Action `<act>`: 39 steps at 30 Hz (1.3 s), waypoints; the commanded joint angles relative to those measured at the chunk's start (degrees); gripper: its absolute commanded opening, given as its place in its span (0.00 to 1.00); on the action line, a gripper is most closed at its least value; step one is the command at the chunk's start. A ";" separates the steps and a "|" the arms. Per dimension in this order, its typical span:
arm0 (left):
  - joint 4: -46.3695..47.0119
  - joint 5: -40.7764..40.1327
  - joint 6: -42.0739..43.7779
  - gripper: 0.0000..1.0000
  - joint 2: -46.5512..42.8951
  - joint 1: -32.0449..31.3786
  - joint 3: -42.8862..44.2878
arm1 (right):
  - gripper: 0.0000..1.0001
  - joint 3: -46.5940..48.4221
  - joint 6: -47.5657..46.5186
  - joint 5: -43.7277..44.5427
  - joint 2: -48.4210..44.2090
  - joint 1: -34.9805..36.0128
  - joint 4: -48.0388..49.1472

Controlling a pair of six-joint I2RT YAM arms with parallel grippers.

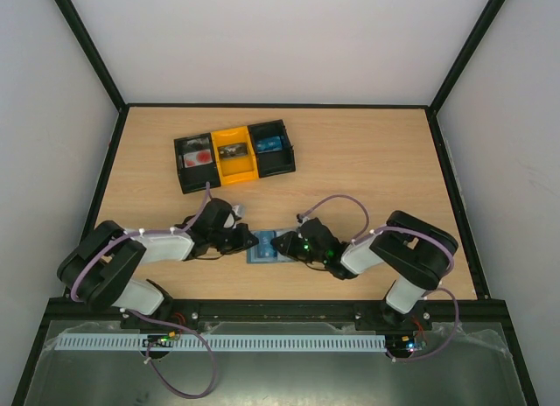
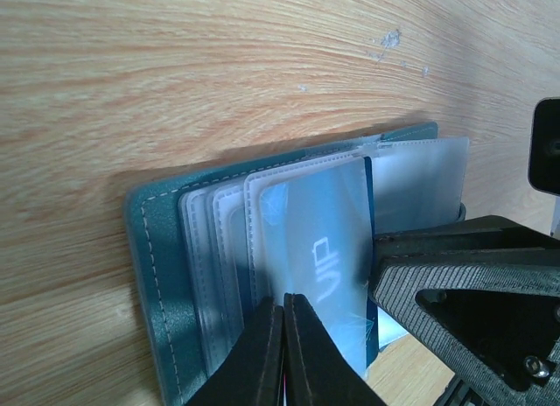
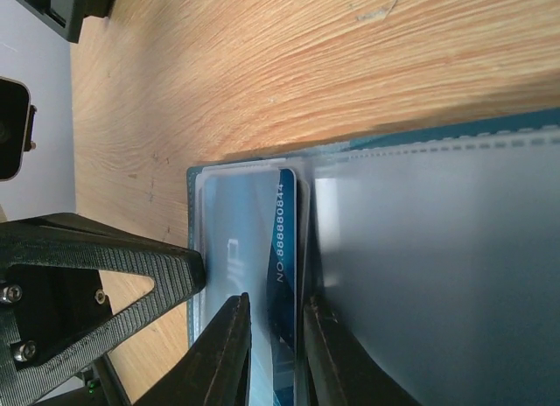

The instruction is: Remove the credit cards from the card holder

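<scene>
The slate grey-blue card holder (image 1: 265,248) lies open on the table between my two grippers. In the left wrist view its stitched cover (image 2: 153,248) holds several clear sleeves, and the top one shows a bright blue card (image 2: 319,240) with white print. My left gripper (image 2: 287,305) is shut, its tips resting on that sleeve. In the right wrist view the blue card (image 3: 284,240) sticks a little out of its sleeve, number strip showing. My right gripper (image 3: 276,303) is narrowly open, its fingers on either side of that strip.
A black-and-yellow three-compartment tray (image 1: 232,152) stands at the back of the table, with small items in it. Each gripper's ribbed black finger shows in the other wrist view, close beside the holder. Black frame rails bound the table on all sides.
</scene>
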 commanded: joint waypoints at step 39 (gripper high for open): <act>-4.43 -1.60 3.22 0.32 -2.28 -0.44 -3.57 | 0.02 -11.40 3.10 7.34 -12.98 -1.00 -0.34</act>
